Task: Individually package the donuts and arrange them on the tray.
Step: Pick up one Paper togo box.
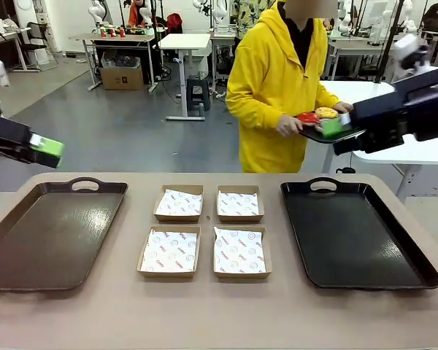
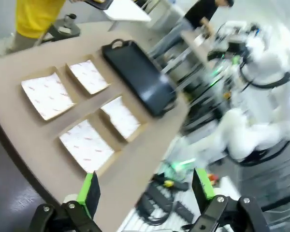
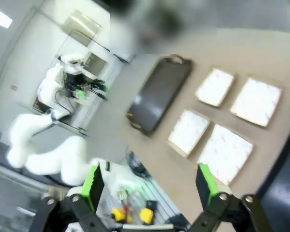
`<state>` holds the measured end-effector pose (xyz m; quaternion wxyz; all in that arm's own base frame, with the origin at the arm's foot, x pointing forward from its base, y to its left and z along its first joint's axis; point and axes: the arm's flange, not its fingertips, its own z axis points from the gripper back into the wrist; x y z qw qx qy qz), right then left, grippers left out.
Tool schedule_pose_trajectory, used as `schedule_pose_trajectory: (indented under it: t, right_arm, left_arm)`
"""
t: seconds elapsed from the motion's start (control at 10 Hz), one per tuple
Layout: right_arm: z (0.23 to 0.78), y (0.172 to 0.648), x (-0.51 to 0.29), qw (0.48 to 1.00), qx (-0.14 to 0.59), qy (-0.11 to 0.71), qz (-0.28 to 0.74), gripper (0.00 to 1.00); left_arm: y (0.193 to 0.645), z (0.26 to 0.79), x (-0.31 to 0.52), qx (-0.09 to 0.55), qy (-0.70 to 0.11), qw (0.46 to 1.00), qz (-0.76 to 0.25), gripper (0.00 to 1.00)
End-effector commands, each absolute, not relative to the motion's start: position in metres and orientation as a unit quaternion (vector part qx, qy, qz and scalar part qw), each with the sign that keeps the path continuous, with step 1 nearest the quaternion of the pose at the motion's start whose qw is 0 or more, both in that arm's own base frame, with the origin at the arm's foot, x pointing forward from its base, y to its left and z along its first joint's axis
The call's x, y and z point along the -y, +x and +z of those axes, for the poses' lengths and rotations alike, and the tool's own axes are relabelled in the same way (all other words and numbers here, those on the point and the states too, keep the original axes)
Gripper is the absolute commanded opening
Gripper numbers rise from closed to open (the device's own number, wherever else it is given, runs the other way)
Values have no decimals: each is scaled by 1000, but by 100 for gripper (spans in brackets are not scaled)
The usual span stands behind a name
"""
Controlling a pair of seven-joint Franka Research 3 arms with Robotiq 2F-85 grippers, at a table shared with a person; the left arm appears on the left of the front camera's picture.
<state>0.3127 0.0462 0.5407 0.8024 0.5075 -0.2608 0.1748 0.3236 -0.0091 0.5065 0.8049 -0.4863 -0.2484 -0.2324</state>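
Observation:
A person in a yellow hoodie (image 1: pixel 277 80) stands at the table's far side holding a small dark tray (image 1: pixel 312 132). On it lie a red-iced donut (image 1: pixel 307 117) and a yellow-iced donut (image 1: pixel 326 112). My right gripper (image 1: pixel 334 130) hovers in the air just in front of that small tray, and its fingers (image 3: pixel 207 182) stand wide apart around nothing. High over the table's left edge, my left gripper (image 1: pixel 47 148) is open too, its green pads (image 2: pixel 89 193) far apart. Two big trays lie on the table, a brown tray (image 1: pixel 51 233) at the left and a black tray (image 1: pixel 358 233) at the right.
Four small cardboard boxes lined with printed white paper sit in a square between the trays, among them the near left box (image 1: pixel 169 251) and the far right box (image 1: pixel 240 203). Bare tabletop runs along the front edge. A white side table (image 1: pixel 416 149) stands behind my right arm.

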Motion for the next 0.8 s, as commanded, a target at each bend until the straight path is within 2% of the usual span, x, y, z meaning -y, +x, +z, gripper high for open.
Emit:
schedule_pose_trajectory:
  t: [0.0, 0.1, 0.3, 0.7]
  right_arm:
    - [413, 224, -18, 776, 235, 561, 168, 100]
    - [400, 223, -6, 776, 207, 565, 186, 100]
    - [377, 228, 19, 780, 184, 576, 161, 100]
    - [355, 212, 57, 779, 159, 593, 129, 100]
  left_arm:
    - [322, 456, -25, 221, -531, 804, -155, 100]
    - [329, 443, -44, 208, -545, 802, -127, 100]
    - [340, 422, -78, 182, -584, 785, -95, 100]
    - [332, 388, -128, 164, -630, 757, -58, 100]
